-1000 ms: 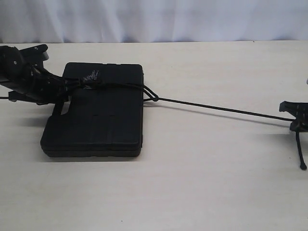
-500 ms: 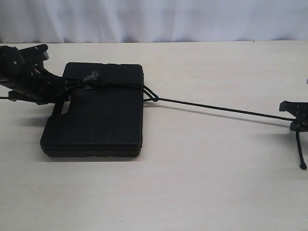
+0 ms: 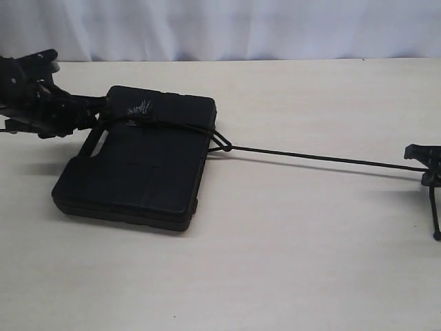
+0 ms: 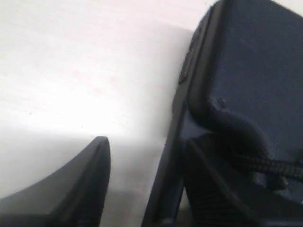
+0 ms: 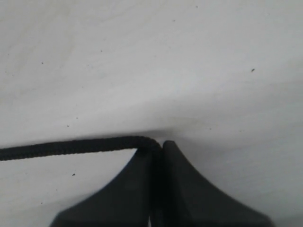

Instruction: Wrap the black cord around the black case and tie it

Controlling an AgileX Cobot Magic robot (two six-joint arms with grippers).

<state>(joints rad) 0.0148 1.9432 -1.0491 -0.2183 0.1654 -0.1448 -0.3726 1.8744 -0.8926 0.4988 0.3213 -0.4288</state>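
1. Since the earlier frames, the black case (image 3: 138, 165) has swung askew on the table (image 3: 289, 262), its far end shifting toward the right end effector (image 3: 428, 167).
2. The left end effector (image 3: 86, 116) has drawn slightly back; the case's handle edge sits right at its tips.
3. The black cord (image 3: 324, 158) crosses the case past a frayed knot (image 3: 138, 109) and runs taut to the right end effector, well apart from the case.
4. Only our left wrist view shows the left jaws wide, one finger (image 4: 71, 194) clear of the case.
5. Our right wrist view shows the right end effector pinched on the cord (image 5: 71, 147).
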